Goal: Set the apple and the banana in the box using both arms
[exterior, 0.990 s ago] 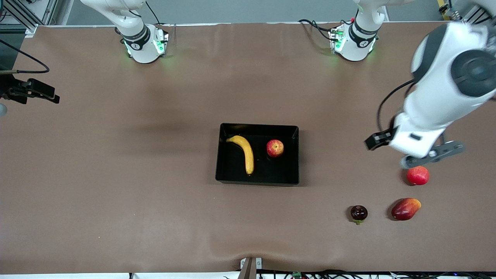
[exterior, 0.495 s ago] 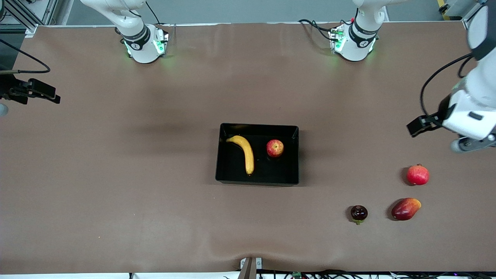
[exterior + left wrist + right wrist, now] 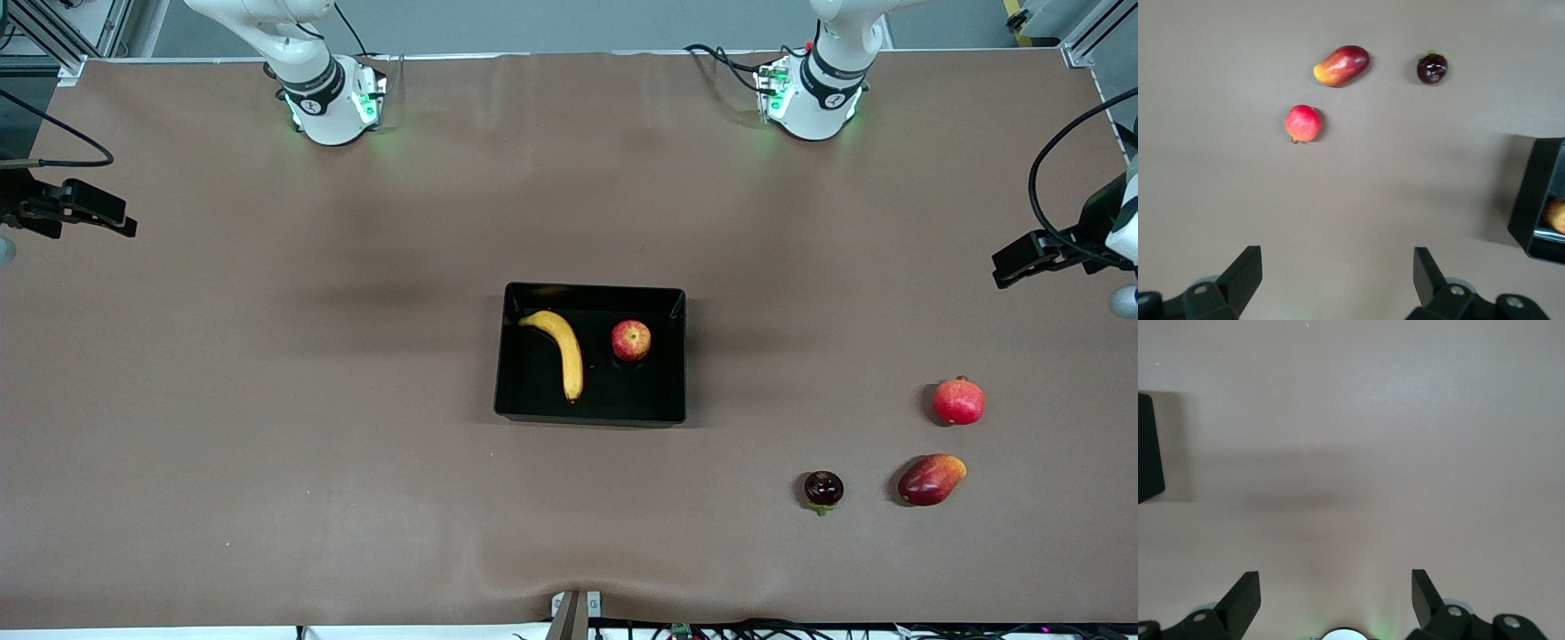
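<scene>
Both fruits you want, the banana (image 3: 557, 350) and apple (image 3: 630, 340), lie in the box (image 3: 590, 414). Your left gripper (image 3: 1338, 277) and right gripper (image 3: 1336, 600) hang spread apart over bare table, and no writing is readable.

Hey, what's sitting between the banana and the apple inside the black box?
Nothing: in the front view only bare black box floor separates the banana from the apple.

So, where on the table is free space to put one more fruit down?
Bare table runs from the box toward the right arm's end. Toward the left arm's end it is crowded: red fruit, mango, dark fruit.
</scene>
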`<state>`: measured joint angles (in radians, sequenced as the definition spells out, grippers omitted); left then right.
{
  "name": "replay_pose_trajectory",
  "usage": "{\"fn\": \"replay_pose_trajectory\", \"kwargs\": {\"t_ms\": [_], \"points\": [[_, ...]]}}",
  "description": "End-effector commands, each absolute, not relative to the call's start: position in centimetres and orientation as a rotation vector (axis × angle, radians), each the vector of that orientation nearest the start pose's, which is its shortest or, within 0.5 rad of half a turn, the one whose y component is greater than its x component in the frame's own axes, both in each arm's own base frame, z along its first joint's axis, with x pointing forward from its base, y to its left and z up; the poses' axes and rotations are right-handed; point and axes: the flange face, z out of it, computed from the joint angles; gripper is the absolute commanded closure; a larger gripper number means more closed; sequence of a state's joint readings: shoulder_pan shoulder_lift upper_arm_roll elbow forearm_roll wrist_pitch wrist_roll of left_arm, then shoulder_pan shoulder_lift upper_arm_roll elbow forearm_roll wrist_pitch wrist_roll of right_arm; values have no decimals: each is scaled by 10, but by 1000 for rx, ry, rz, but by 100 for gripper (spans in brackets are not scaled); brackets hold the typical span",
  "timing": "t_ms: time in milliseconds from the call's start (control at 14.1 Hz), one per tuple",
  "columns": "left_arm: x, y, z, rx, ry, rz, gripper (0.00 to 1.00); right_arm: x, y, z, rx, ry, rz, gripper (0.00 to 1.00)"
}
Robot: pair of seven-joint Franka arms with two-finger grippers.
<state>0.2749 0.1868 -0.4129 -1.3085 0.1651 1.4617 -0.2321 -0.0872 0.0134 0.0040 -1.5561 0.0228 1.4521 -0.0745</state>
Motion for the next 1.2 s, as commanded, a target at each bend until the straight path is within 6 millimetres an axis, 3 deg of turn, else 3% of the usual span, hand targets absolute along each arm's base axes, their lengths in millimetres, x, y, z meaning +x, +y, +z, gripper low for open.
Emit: {"fn": "replay_pose_trajectory", "kwargs": {"t_ms": [0,424,1131], "points": [[568,-45,650,-3047,-164,7,0,538,-43,625,-3113,15,175,0],[522,-42,655,-3051,-80,29,0,534,-49,632,-3144,29,178,0],[520,-40,659,-3039,62,34,0,530,-48,627,-3123,34,240,0]]}}
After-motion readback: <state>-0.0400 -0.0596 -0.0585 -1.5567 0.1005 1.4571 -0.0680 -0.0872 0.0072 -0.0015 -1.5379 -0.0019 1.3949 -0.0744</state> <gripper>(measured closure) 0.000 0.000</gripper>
